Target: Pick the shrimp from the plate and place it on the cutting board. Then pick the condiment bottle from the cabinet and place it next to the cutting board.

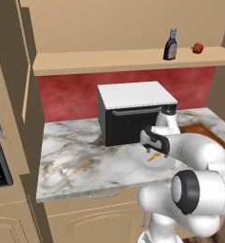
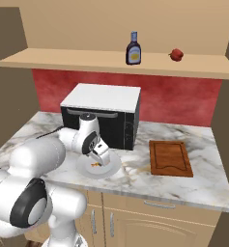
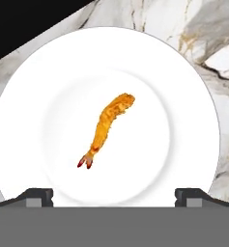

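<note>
A small curved orange shrimp (image 3: 108, 126) lies near the middle of the round white plate (image 3: 24, 96). My gripper (image 3: 114, 195) hovers straight above it, open, with nothing between its fingers. From the base the plate (image 2: 115, 167) sits on the counter in front of the oven, with the gripper (image 2: 99, 158) just over the shrimp (image 2: 93, 165). The reddish-brown cutting board (image 2: 170, 157) lies to the plate's right. The dark condiment bottle (image 2: 133, 49) with a pale label stands upright on the tan cabinet shelf (image 2: 63, 60). The left base view also has the shrimp (image 1: 154, 157), bottle (image 1: 170, 45) and board (image 1: 205, 131).
A black oven (image 2: 101, 116) with a white top stands close behind the plate. A small red fruit (image 2: 176, 54) rests on the shelf right of the bottle. The marble counter (image 2: 203, 178) has free room in front of and around the board.
</note>
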